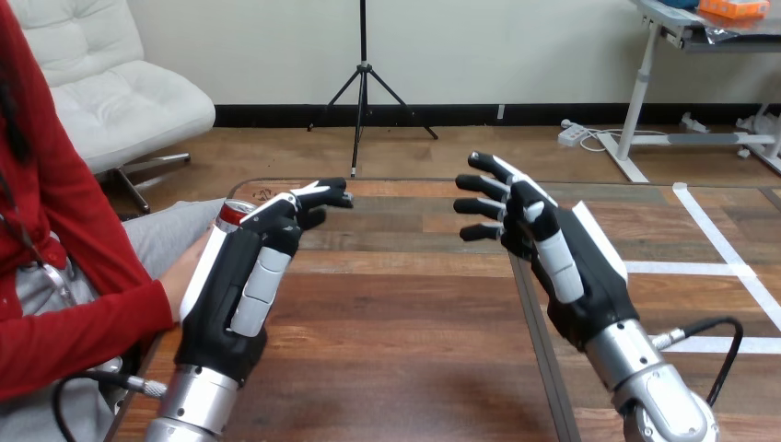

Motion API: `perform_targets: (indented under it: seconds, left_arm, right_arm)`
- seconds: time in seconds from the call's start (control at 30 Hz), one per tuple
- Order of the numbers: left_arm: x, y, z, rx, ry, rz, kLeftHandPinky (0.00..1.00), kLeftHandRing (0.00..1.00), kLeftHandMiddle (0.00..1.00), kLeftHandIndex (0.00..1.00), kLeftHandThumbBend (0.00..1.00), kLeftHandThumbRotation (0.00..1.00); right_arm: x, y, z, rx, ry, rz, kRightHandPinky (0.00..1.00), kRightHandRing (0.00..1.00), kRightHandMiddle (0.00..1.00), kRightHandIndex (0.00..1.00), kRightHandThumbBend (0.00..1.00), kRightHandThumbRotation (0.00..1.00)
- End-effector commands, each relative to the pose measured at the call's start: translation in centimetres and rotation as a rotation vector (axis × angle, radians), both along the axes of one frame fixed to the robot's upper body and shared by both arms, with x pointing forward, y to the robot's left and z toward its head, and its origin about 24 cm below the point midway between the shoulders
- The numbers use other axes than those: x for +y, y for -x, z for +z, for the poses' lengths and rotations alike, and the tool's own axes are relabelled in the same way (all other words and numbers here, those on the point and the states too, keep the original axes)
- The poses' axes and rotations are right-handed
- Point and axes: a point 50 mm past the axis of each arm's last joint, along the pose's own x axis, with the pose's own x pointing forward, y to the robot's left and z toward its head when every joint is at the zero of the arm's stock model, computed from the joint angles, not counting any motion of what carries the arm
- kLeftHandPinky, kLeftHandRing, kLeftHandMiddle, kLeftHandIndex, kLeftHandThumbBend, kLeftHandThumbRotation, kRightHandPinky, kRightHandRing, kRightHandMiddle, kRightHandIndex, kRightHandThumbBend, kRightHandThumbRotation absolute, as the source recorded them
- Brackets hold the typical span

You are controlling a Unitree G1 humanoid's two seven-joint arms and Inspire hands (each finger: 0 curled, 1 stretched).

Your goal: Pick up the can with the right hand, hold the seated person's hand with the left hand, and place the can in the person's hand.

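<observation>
Fingers [479, 183] of the right hand [562, 267] spread and empty, well right of the can [236, 213]. The left hand [244, 285] has fingers straight and close together just in front of the can, which peeks out beside the person's hand [187, 272]. Can probably light, thin-walled and slick, so take it mid-body without squeezing; table [414, 350] has open room right of the can, and its edge is just left of it.

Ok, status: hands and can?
Both open: left robot hand alongside the person's hand, right robot hand empty above the table. Top of can shows behind the left robot hand, by the person's hand; holder unclear.
</observation>
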Motion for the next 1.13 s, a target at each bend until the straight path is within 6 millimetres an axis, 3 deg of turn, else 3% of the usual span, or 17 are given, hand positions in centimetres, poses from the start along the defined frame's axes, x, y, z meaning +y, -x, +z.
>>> perform_targets:
  seconds: [0.0,0.4,0.8,0.9,1.0,1.03,1.07,1.1]
  left_arm:
    - [-0.7,-0.7,1.3,-0.041,0.065,-0.036,0.9,0.88,0.81,0.61,0.86,1.0]
    - [-1.6,-0.5,0.6,0.029,0.179,-0.105,0.83,0.83,0.76,0.59,0.77,1.0]
    - [-2.0,-0.4,-0.1,0.119,0.293,-0.218,0.81,0.85,0.76,0.65,0.77,1.0]
    - [-2.1,-0.4,-0.1,0.144,0.351,-0.255,0.73,0.83,0.75,0.67,0.77,1.0]
    - [-2.2,-0.4,-0.2,0.174,0.408,-0.282,0.53,0.69,0.69,0.69,0.78,1.0]
    - [-2.2,-0.4,-0.2,0.182,0.426,-0.294,0.53,0.69,0.69,0.69,0.78,1.0]
    - [-2.2,-0.4,-0.2,0.188,0.438,-0.302,0.43,0.57,0.6,0.7,0.79,1.0]
    - [-2.3,-0.4,-0.2,0.197,0.465,-0.316,0.39,0.53,0.57,0.7,0.79,1.0]
  right_arm:
    - [0.0,-0.3,1.9,-0.09,-0.045,-0.015,0.71,0.82,0.86,0.89,1.0,1.0]
    - [-0.1,-0.1,1.3,-0.07,-0.056,-0.026,0.69,0.81,0.85,0.89,1.0,1.0]
    - [-0.2,-0.1,1.2,-0.065,-0.059,-0.034,0.67,0.81,0.84,0.89,1.0,1.0]
    - [-0.2,-0.1,1.1,-0.062,-0.061,-0.035,0.67,0.81,0.84,0.89,1.0,1.0]
    - [-0.2,-0.1,1.0,-0.058,-0.066,-0.038,0.67,0.81,0.84,0.89,1.0,1.0]
    - [-0.3,-0.1,1.0,-0.057,-0.066,-0.038,0.67,0.81,0.84,0.89,1.0,1.0]
    - [-0.3,-0.1,1.0,-0.056,-0.067,-0.039,0.66,0.8,0.84,0.89,1.0,1.0]
    - [-0.3,-0.1,1.0,-0.055,-0.066,-0.04,0.66,0.8,0.84,0.89,1.0,1.0]
